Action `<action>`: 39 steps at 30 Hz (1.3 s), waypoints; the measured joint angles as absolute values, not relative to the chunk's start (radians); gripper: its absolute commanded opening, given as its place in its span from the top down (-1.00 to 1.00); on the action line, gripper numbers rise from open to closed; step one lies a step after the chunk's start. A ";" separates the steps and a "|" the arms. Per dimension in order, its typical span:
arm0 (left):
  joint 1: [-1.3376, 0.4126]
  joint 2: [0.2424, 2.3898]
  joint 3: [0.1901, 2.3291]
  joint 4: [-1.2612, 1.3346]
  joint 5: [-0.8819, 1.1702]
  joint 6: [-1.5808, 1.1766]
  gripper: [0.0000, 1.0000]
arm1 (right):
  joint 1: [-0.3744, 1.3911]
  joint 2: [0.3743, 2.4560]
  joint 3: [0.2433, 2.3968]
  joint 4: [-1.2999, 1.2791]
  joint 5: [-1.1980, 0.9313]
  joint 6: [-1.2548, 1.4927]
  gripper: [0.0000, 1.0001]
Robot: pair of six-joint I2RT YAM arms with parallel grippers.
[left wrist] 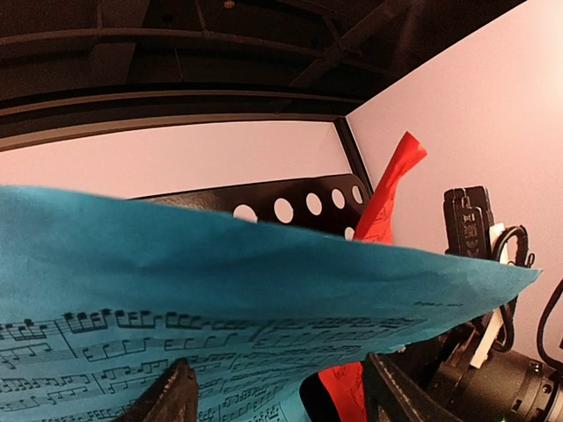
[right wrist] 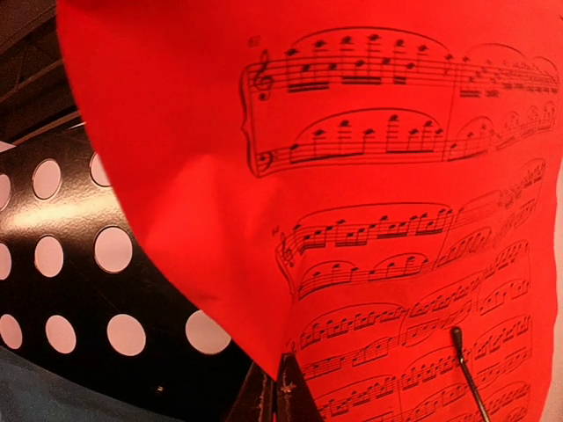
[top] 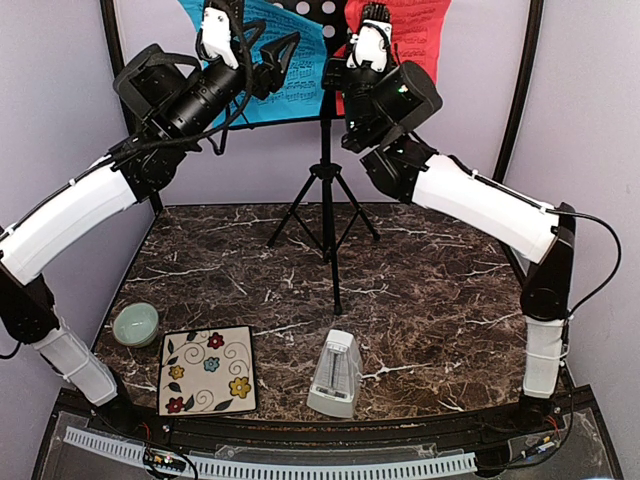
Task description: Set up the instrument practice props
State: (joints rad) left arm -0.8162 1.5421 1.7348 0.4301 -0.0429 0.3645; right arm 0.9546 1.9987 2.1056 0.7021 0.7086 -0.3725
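Since both pages must lie flat on the perforated desk [right wrist: 79, 290] to be readable, each arm is up at the top of the tripod music stand [top: 325, 190] working one page. The right gripper [top: 376, 12] is closed, jaws pinched on the left edge of the red music sheet [right wrist: 396, 220]. That sheet bows out toward the wrist camera instead of lying flat, so the grip is probably there to tug or square it. The left gripper [top: 222, 12] is open. Its fingers [left wrist: 171, 396] stand apart just below the blue music sheet [left wrist: 220, 290], which droops across them with its far corner free, so this looks like support or lining up, not a pinch. The red sheet sits just beside the blue one, toward the right gripper; I cannot tell if they overlap. The white metronome [top: 336, 373] stands upright well below both grippers, near the arm bases on the marble table [top: 430, 300], probably the next prop. A pale green bowl [top: 135, 323] and a flower tile [top: 208, 370] lie far below the left gripper, not part of the job. Risk: a crumpled or slipping page.
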 measured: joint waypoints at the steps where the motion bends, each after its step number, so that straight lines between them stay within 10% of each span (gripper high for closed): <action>1: -0.816 1.554 1.750 0.429 -0.043 0.368 -0.32 | 0.953 1.991 2.099 0.701 0.704 -0.366 1.00; 27: -0.773 1.723 1.966 0.401 -0.061 0.453 -0.47 | 0.927 1.941 2.072 0.532 0.495 -0.170 1.00; 39: -0.761 1.777 2.098 0.345 -0.059 0.461 -0.73 | 0.927 1.969 2.138 0.531 0.482 -0.157 0.22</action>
